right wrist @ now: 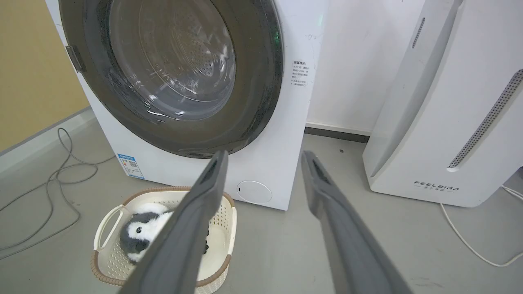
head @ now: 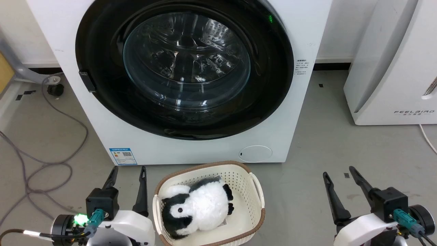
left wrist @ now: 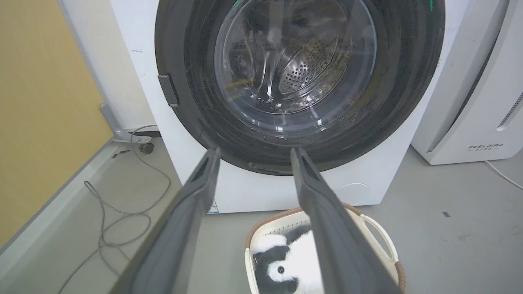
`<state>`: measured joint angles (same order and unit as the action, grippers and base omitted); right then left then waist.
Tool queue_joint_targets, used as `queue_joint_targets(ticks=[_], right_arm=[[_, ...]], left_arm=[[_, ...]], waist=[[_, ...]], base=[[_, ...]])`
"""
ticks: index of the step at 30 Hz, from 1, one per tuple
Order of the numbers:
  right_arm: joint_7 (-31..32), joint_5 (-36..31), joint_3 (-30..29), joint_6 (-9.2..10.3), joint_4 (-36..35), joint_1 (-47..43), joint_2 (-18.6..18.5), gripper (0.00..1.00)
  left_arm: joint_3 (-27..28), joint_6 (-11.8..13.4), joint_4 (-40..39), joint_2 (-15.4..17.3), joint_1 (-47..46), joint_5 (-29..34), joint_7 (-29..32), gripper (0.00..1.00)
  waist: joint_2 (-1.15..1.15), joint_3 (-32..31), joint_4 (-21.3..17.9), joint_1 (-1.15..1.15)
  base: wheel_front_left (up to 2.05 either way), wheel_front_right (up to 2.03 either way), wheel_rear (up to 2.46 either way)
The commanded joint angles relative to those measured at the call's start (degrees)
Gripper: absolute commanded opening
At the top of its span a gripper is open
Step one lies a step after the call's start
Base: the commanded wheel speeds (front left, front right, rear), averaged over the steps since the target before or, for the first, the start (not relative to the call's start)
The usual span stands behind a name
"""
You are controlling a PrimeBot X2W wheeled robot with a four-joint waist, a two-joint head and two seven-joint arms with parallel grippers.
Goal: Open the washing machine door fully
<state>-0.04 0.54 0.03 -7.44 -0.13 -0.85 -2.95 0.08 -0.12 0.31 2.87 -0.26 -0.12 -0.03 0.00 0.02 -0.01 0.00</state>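
Both pincers sit closest: L gripper [head: 129, 169] and R gripper [head: 338, 171], each w/ its two long fingers spread apart and nothing held. Between them on the floor is a cream basket [head: 235, 172] w/ a brown rim, and a black-and-white penguin plush [head: 199, 205] lies in it. Grey cables [head: 47, 163] loop on the floor off to the L side. Just past the basket stands the washing machine [head: 191, 150], and the basket nearly touches its front. Low on that front is a blue sticker [head: 123, 156] w/ a square code, but its print is too small to read, and there is a round cap [head: 255, 153] w/ no words. Above them the washing machine door [head: 186, 61] is shut flat against the front, so the job has not begun. A little black tab [head: 87, 81] on the door's L edge looks like the spot to pull. What could go wrong: the door is shiny, so fingers may slip off that small tab. An arm reaching in low may bump the basket and tip the toy out. The wheels may snag the cables. If the door swings out to the R, it may stop short or come close to the white box there. A green light [head: 270, 17] glows on the door's top R. A small print label [head: 300, 66] beside the door can't be read. Farthest R, the white appliance [head: 385, 75] says "FEELBIRD".
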Motion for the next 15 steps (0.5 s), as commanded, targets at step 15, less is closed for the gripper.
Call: queue_joint_targets(ticks=[15], right_arm=[[-2.01,4.16,-0.71,-0.01,-1.34,-0.03,0.01,1.0]], left_arm=[[-0.7,1.44,-0.13,0.0,-0.09,-1.0,-2.01,1.0]], waist=[[0.0,0.17,0.05,0.0]], base=[[0.0,0.0,0.0]])
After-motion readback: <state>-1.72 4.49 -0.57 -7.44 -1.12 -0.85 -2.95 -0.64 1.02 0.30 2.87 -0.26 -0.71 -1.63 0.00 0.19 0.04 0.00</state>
